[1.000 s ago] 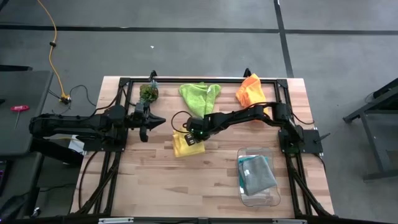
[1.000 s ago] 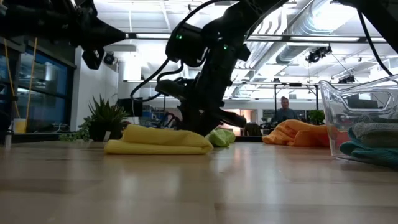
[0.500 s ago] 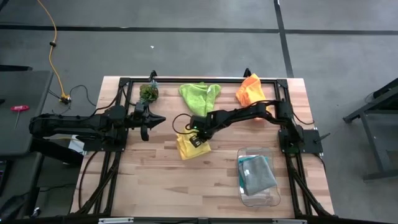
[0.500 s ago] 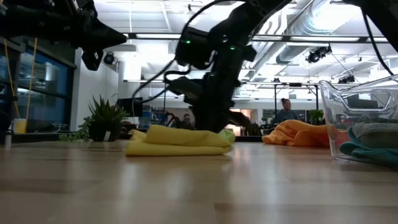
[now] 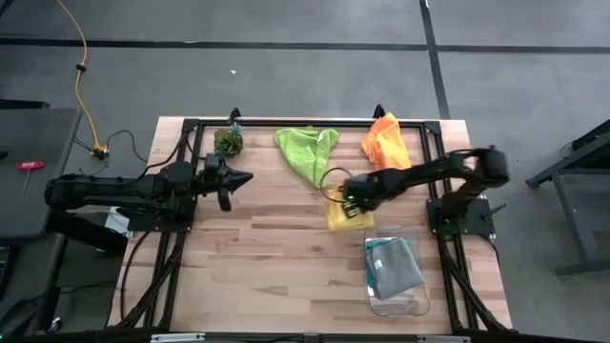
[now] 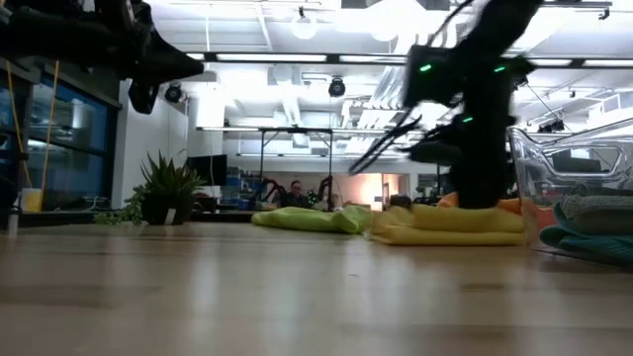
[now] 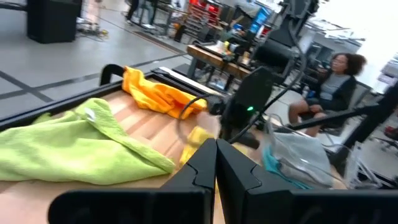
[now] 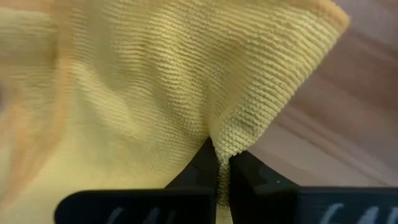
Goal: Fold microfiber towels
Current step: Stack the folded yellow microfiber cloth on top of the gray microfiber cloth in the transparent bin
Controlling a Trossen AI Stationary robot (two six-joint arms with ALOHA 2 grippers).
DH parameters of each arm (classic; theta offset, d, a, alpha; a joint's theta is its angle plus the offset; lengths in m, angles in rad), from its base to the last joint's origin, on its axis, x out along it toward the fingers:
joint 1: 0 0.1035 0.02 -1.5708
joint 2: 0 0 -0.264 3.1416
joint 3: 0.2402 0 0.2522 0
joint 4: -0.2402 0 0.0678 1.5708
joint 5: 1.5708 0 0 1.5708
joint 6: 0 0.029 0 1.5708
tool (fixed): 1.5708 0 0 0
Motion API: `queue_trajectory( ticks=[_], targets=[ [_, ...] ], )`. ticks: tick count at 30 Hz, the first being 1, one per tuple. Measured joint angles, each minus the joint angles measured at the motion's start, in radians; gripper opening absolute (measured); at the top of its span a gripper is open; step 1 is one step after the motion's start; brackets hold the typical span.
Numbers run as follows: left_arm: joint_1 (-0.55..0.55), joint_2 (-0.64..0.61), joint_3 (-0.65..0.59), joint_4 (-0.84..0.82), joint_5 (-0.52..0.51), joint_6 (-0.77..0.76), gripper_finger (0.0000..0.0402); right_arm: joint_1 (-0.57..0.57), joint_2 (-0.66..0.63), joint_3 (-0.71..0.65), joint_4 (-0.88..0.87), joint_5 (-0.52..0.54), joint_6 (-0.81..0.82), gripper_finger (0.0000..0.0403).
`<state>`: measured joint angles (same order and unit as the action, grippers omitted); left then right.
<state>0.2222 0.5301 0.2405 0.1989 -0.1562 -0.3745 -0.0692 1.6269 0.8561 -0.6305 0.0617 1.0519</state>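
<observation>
The right gripper [image 5: 349, 200] is pinched shut on a fold of the yellow towel [image 5: 345, 215], as the right wrist view shows, with the cloth bunched between the closed fingers [image 8: 199, 168]. This towel lies folded on the table [image 5: 238, 276], right of centre, just on the far side of the bin [image 5: 419, 303] and close to it. In the low view the yellow towel [image 6: 450, 222] sits flat on the wood with the right arm [image 6: 475, 89] standing over it.

The bin, at the near right, holds the teal towel [image 5: 376, 255] and the grey towel [image 5: 398, 272]. The lime towel [image 5: 307, 148] lies spread at the far middle, just left of the gripper's arm cable. The orange towel [image 5: 383, 138] is heaped at the far right, beyond the right arm.

The left gripper [image 5: 238, 178] hangs over the table's left side, fingers closed together and holding nothing, well apart from the towels. A small plant [image 5: 227, 143] stands at the far left, just beyond it.

A person [image 7: 333, 84] sits in the room behind the table.
</observation>
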Motion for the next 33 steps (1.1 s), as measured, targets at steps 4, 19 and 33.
queue_trajectory(
  ticks=[4, 19, 33],
  targets=[
    [0.0, 0.0, 0.0, 0.004, -0.016, -0.016, 0.0, -0.009, -0.156, -0.113, -0.008, 0.037, 0.072, 0.0],
    [0.0, 0.0, 0.0, 0.053, -0.062, -0.019, 0.0, -0.01, -0.539, -0.042, -0.156, 0.04, -0.059, 0.0],
    [0.0, 0.0, 0.0, 0.053, -0.064, -0.016, 0.0, 0.054, -0.722, 0.245, -0.33, -0.166, -0.116, 0.0]
  ],
)
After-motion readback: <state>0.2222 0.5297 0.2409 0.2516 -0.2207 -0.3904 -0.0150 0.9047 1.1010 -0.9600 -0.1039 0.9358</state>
